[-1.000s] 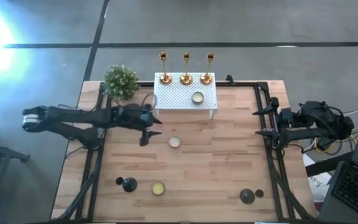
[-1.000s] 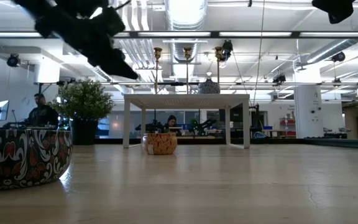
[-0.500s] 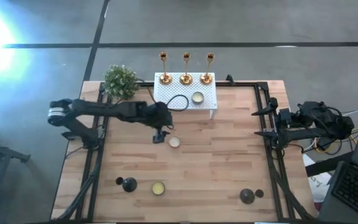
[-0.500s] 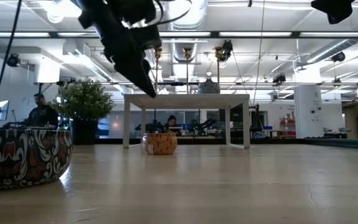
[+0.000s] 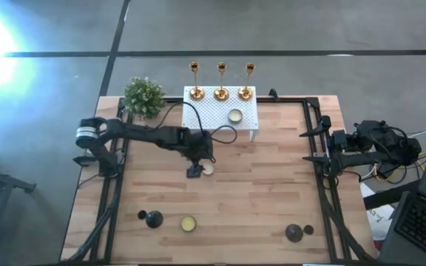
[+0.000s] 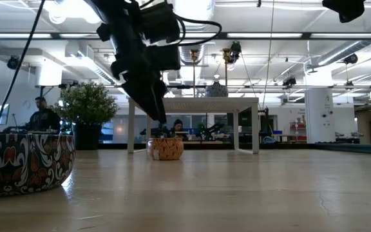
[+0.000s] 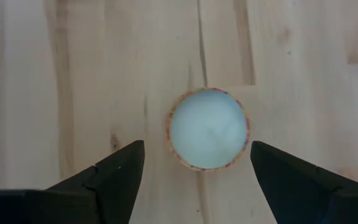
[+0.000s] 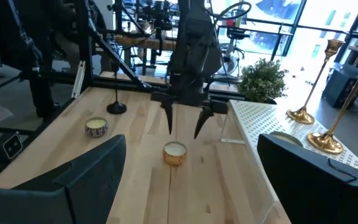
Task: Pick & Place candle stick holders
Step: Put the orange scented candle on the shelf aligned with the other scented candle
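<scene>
Wooden planks of the desk [image 5: 257, 199] carry everything here. Nearest the front edge in the high view stand two black dome-based candle stick holders, one at the front left [image 5: 154, 219] and one at the front right [image 5: 295, 233], each with a small dark disc just beside it. A cream-filled candle tin [image 5: 188, 224] sits near the left one.

Farther back, toward the middle, the left claw [image 5: 195, 171] points down over a second candle tin [image 5: 208, 169], its fingers spread wide on either side of the tin without touching it; the left wrist view shows the tin [image 7: 209, 128] between the two dark fingertips. The right wrist view shows the same claw [image 8: 186, 126] hanging just above that tin [image 8: 174, 153].

The right claw [image 5: 309, 145] waits at the desk's right edge with its fingers apart.

At the back stands a white perforated rack [image 5: 209, 118]. A third tin [image 5: 235, 115] lies on it, and along its rear edge three gold candle stick holders stand upright in a row: left [image 5: 196, 92], middle [image 5: 221, 93], right [image 5: 246, 92]. A small green plant [image 5: 143, 97] sits just left of the rack.
</scene>
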Action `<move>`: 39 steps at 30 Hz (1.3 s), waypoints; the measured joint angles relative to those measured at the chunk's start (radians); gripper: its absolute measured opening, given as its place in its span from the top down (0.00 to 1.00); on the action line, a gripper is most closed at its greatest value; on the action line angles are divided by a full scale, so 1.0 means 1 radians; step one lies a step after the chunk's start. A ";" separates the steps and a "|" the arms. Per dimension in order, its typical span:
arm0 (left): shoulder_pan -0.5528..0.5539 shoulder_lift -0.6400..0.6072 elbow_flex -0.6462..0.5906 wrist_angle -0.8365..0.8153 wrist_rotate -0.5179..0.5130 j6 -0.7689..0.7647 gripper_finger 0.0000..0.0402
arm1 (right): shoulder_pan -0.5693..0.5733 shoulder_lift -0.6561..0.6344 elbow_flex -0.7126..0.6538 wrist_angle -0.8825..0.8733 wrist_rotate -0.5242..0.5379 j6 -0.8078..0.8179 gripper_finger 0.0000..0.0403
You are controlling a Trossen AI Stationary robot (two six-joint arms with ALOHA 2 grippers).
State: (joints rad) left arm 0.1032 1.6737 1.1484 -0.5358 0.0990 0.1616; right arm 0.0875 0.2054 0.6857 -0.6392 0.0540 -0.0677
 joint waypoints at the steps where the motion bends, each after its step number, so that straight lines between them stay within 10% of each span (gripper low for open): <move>1: -0.003 0.005 0.004 -0.005 0.001 -0.001 0.26 | 0.000 0.000 0.000 0.000 0.000 0.000 0.11; 39: -0.039 0.085 0.110 -0.003 0.039 -0.175 0.25 | 0.000 0.000 -0.010 -0.009 -0.001 0.046 0.11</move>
State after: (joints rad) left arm 0.0644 1.7588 1.2588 -0.5392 0.1377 -0.0133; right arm 0.0874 0.2058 0.6758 -0.6477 0.0532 -0.0217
